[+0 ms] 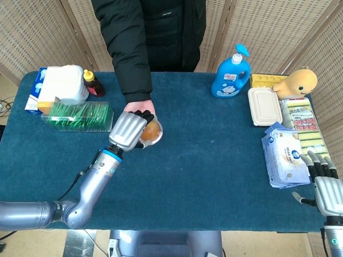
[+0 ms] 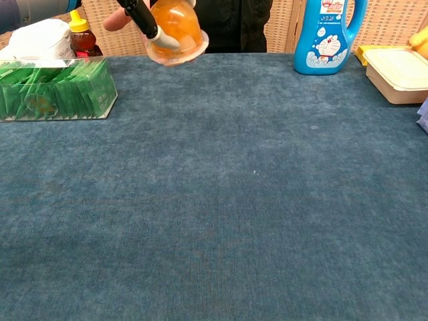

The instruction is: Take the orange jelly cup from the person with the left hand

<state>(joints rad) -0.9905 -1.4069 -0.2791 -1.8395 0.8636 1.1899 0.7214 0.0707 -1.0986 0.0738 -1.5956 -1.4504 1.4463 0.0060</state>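
The orange jelly cup is up above the blue table, in front of the person in the black jacket. My left hand grips it, its dark fingers wrapped over the cup's side. In the chest view the cup sits at the top edge with one of the fingers across it. The person's hand is right behind mine, and I cannot tell if it still touches the cup. My right hand is held above the table's near right corner, fingers apart, holding nothing.
A clear box of green packets, a white container and a sauce bottle stand at the left. A blue soap bottle, a lidded food box, a plush toy and tissue packs fill the right side.
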